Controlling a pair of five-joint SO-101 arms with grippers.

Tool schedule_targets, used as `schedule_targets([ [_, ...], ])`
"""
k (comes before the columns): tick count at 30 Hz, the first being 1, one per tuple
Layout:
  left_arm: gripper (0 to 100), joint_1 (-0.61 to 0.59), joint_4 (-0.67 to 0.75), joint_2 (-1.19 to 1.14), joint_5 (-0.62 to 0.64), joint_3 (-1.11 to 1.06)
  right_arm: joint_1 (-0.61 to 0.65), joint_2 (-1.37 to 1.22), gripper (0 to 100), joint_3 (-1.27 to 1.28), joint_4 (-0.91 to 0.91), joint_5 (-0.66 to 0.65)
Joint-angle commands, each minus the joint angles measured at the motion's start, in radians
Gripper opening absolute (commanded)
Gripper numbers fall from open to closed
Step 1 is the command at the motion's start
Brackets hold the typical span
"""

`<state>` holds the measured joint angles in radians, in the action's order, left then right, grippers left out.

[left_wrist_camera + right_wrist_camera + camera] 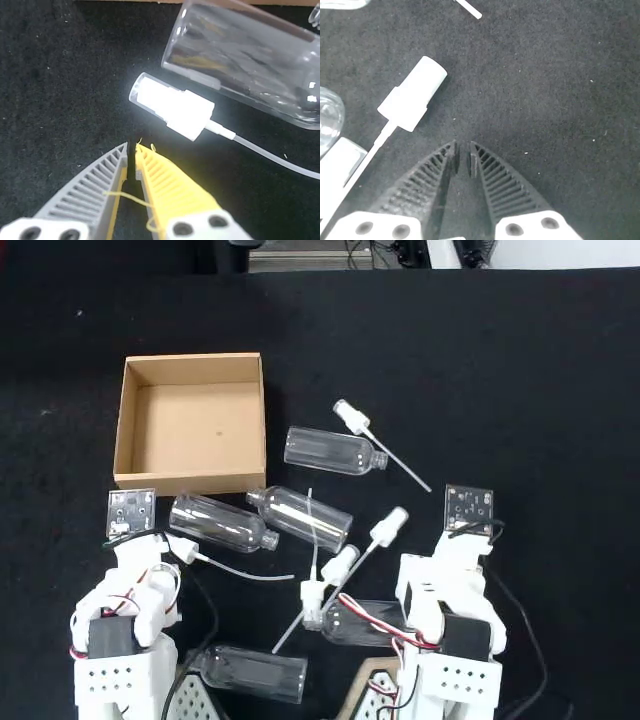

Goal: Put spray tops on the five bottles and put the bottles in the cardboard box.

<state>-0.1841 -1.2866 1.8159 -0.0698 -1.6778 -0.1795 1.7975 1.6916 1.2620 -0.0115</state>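
Your left gripper [131, 147] hangs low over the black bench [560, 390] with its jaws pressed almost together on nothing. A white spray top [172, 111] lies just ahead of the tips, and a clear bottle [240, 65] lies on its side just beyond that. The cardboard box [190, 483] stands near that bottle on the left part of the bench, and all five bottles lie uncapped on their sides outside it, with the loose tops scattered among them. Your right gripper [462, 150] is likewise nearly closed around nothing, with another spray top [412, 100] lying on the bench close by its tips.
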Motion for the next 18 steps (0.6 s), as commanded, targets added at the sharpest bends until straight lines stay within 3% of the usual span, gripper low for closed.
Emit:
schedule_targets([
  [1, 3, 0.004, 0.017, 0.003, -0.005, -0.021, 0.008, 0.021, 1.5, -0.004, 0.005, 0.002],
  [7, 3, -0.035, 0.023, 0.008, -0.009, -0.016, 0.012, 0.021, 1.8, -0.004, 0.002, 0.0],
  [11, 3, -0.097, 0.15, 0.008, -0.043, 0.073, 0.014, 0.022, 1.8, -0.004, -0.002, 0.0],
  [18, 3, -0.068, 0.374, 0.008, -0.52, 0.133, 0.014, 0.022, 1.8, -0.004, -0.175, 0.0],
])
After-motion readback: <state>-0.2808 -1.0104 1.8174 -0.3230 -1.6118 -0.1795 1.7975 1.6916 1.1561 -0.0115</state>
